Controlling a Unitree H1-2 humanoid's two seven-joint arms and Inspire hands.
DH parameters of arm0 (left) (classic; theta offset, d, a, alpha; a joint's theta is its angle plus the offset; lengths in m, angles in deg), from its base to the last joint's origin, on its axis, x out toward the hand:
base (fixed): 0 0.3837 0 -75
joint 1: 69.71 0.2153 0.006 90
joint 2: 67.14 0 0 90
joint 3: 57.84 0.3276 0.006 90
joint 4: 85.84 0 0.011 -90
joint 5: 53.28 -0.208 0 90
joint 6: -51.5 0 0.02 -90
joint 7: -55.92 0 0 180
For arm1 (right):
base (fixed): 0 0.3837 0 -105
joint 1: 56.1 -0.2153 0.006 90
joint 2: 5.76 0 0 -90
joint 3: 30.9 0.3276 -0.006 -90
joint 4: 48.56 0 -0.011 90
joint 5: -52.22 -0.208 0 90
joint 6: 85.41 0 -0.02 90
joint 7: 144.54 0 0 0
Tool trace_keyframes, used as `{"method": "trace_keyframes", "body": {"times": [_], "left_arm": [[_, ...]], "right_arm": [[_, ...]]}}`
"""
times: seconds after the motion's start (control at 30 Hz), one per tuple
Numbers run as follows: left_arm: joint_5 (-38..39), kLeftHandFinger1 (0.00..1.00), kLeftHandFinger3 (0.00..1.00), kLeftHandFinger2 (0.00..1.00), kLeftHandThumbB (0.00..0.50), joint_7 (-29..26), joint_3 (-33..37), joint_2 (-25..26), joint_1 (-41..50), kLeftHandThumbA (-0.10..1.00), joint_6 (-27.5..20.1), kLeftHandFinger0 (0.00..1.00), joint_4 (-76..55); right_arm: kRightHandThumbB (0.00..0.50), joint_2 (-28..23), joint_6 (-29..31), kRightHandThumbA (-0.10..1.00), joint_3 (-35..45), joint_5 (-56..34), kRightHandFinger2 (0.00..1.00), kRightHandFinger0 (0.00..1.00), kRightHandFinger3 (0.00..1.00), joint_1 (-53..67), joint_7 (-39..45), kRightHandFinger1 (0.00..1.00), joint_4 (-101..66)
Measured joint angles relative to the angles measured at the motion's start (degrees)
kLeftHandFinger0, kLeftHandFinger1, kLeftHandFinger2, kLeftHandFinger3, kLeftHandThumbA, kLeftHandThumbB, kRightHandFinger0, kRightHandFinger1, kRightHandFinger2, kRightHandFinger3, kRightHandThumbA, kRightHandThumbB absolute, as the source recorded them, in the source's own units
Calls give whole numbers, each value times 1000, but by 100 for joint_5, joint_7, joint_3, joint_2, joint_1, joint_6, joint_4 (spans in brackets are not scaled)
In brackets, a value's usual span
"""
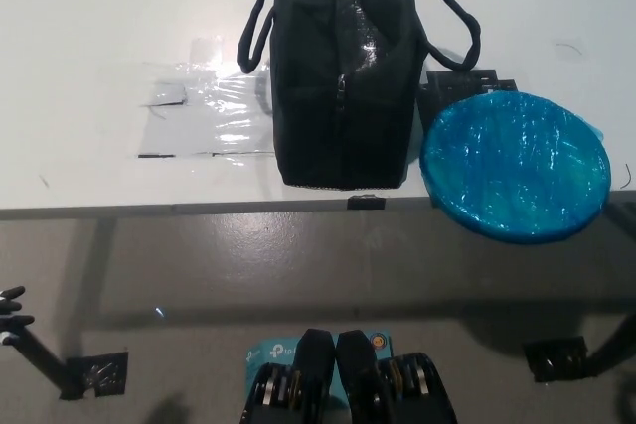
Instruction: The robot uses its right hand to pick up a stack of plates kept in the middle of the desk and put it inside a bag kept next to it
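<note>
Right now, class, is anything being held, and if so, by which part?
Nothing shows as held. The left robot hand is partly in view; the stack of blue plates lies on the desk, overhanging its near edge, beside the black bag.

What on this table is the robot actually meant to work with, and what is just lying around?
Part of the job:
- blue plate stack, wrapped in film, overhanging the desk's front edge at the right
- black bag, upright beside it, touching or nearly so

Just lying about:
- clear plastic sheet taped flat left of the bag
- black tape marks on the floor

The left hand is partly in view.
</note>
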Motion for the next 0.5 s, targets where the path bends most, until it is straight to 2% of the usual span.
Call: {"method": "trace_keyframes", "body": {"times": [0.13,0.17,0.2,0.37,0.4,0.5], "left_arm": [[0,465,745,639,126,1,2,-14,1,-80,8,354,7],[0,465,752,651,119,1,2,-15,1,-79,9,337,7],[-1,465,758,658,120,1,3,-15,1,-78,9,328,7],[-2,471,765,666,113,3,10,-27,4,-98,12,333,8],[-2,462,748,642,123,3,10,-28,4,-90,12,341,8],[-2,463,761,642,125,4,11,-28,3,-81,13,349,9]], "right_arm": [[500,-6,-8,294,-283,489,1000,1000,1000,43,-9,1000,-485],[500,-14,-9,379,-347,599,1000,1000,1000,43,-13,1000,-591],[500,-16,-15,415,-378,678,1000,1000,1000,43,-12,1000,-654],[500,-16,-36,420,-615,1290,1000,1000,1000,26,-8,1000,-1287],[500,-16,-38,488,-664,1418,1000,1000,1000,26,-8,1000,-1397],[500,7,-54,497,-861,1798,1000,1000,1000,27,32,1000,-1764]]}}
